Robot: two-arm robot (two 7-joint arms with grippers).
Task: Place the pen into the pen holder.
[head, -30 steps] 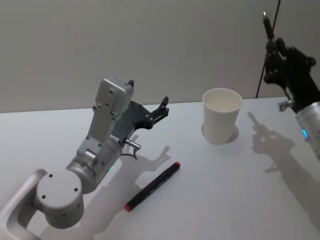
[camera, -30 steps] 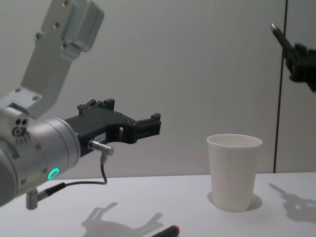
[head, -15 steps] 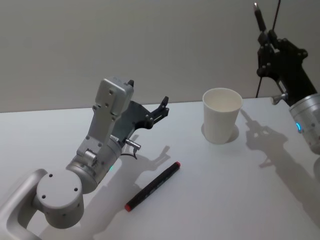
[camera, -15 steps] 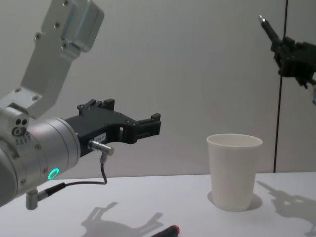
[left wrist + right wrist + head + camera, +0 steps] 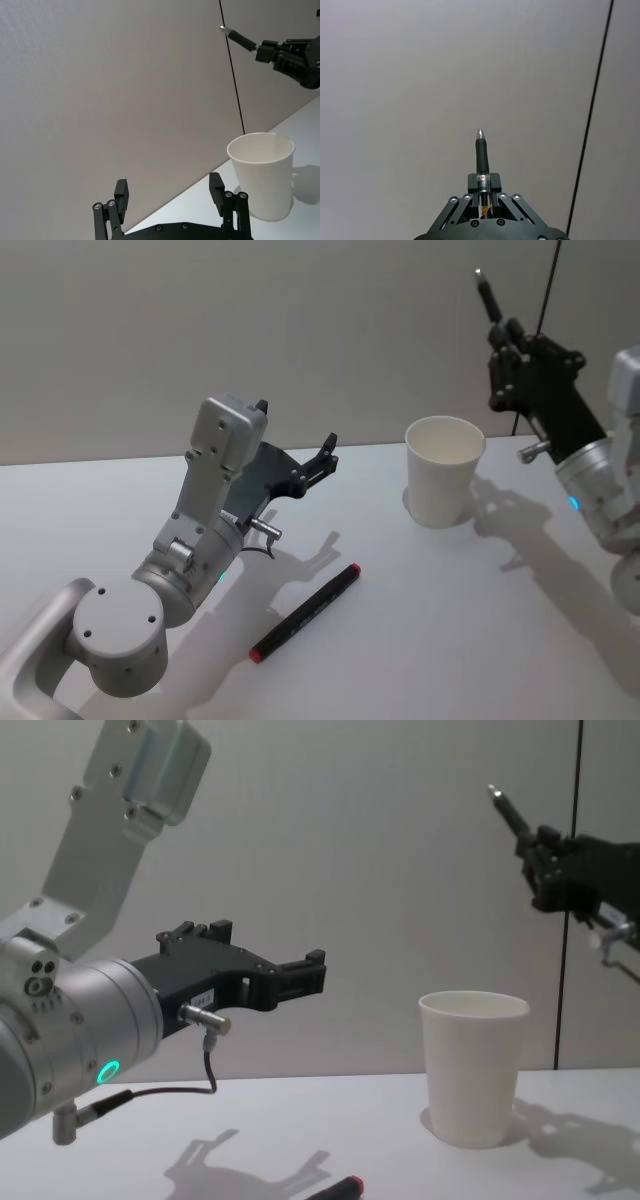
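The pen holder is a white paper cup (image 5: 444,483) (image 5: 473,1070) (image 5: 262,175), upright on the white table (image 5: 430,640). My right gripper (image 5: 506,345) (image 5: 536,855) (image 5: 482,192) is shut on a black pen (image 5: 486,295) (image 5: 508,812) (image 5: 481,160) (image 5: 240,38). The pen's silver tip points up and away, and it hangs high above the cup's right side. My left gripper (image 5: 296,430) (image 5: 268,952) (image 5: 168,185) hovers open over the table, left of the cup, holding nothing.
A black marker with red ends (image 5: 306,612) (image 5: 340,1188) lies on the table in front of the left gripper. A grey wall stands close behind the table. A thin dark vertical line (image 5: 572,920) runs down the wall behind the right arm.
My right gripper has carried the pen leftward, from the far right edge to near the cup. The left arm, cup and marker have not moved.
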